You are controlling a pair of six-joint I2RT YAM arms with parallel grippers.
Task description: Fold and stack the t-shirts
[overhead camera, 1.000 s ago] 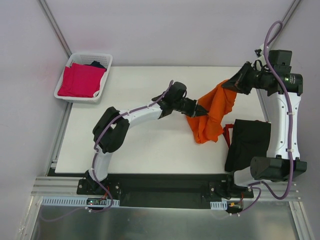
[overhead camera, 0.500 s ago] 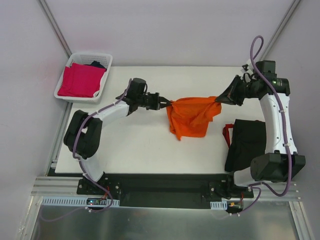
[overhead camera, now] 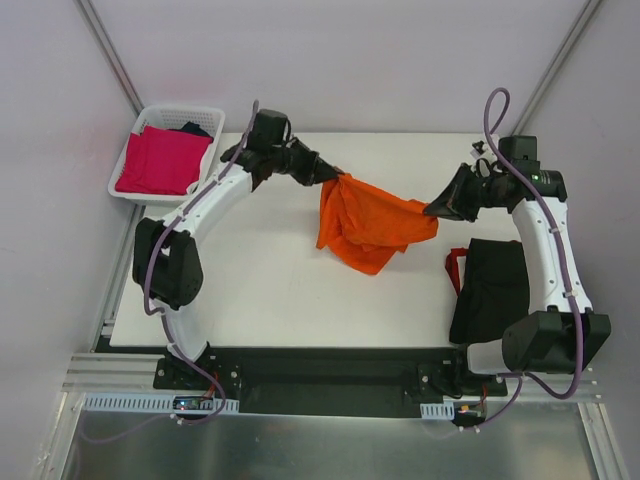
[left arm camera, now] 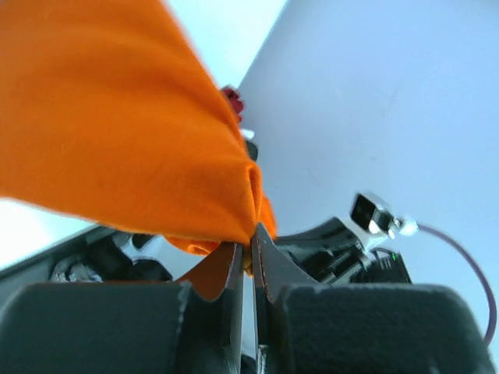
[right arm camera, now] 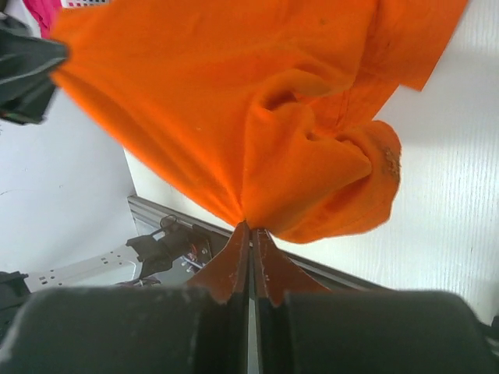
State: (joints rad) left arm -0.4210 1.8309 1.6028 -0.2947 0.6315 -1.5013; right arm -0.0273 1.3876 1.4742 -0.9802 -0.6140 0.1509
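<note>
Orange t-shirt (overhead camera: 368,222) sags over the table (overhead camera: 270,280), its ends clamped in the left gripper (overhead camera: 335,177) and right gripper (overhead camera: 435,208). Folded black and red t-shirts (overhead camera: 495,290) lie at the right edge. A magenta-pink t-shirt (overhead camera: 160,160) lies in the white lattice basket (overhead camera: 215,125).

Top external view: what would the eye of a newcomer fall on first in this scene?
The bright orange t-shirt catches the eye first: it hangs over the middle of the table, pinched at one end by the left tool and at the other by the right tool. Next come the black t-shirt on top of a red one at the table's right edge, and the magenta t-shirt lying in the white basket at the far left corner.
</note>
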